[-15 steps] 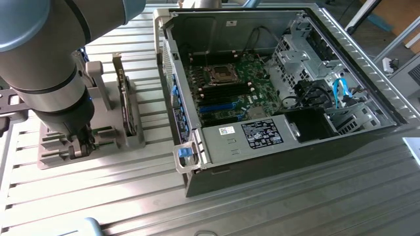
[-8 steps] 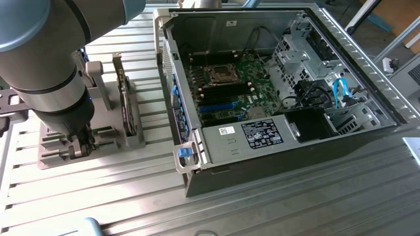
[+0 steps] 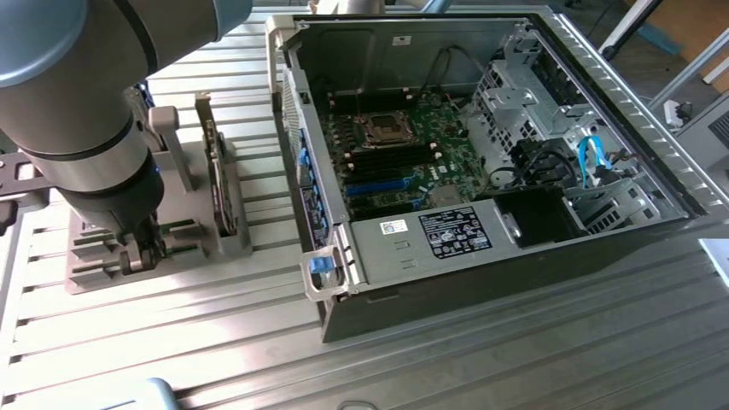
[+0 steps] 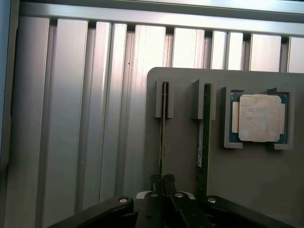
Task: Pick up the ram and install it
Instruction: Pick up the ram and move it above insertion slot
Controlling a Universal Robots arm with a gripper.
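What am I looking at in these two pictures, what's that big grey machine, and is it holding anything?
The big grey tube is a robot arm; its gripper is the pincer at its end. One picture comes from a camera standing off to the side, the other from a camera on the arm's wrist, looking past the gripper. On the ribbed metal table sits an open computer case with its motherboard exposed. Beside it, toward the exterior view's left, is a grey holder for parts: a dark expansion card standing upright, a square processor chip, and two thin memory sticks on edge in slots. The gripper is shut on one of them, the ram; the other stick stands beside it, untouched.
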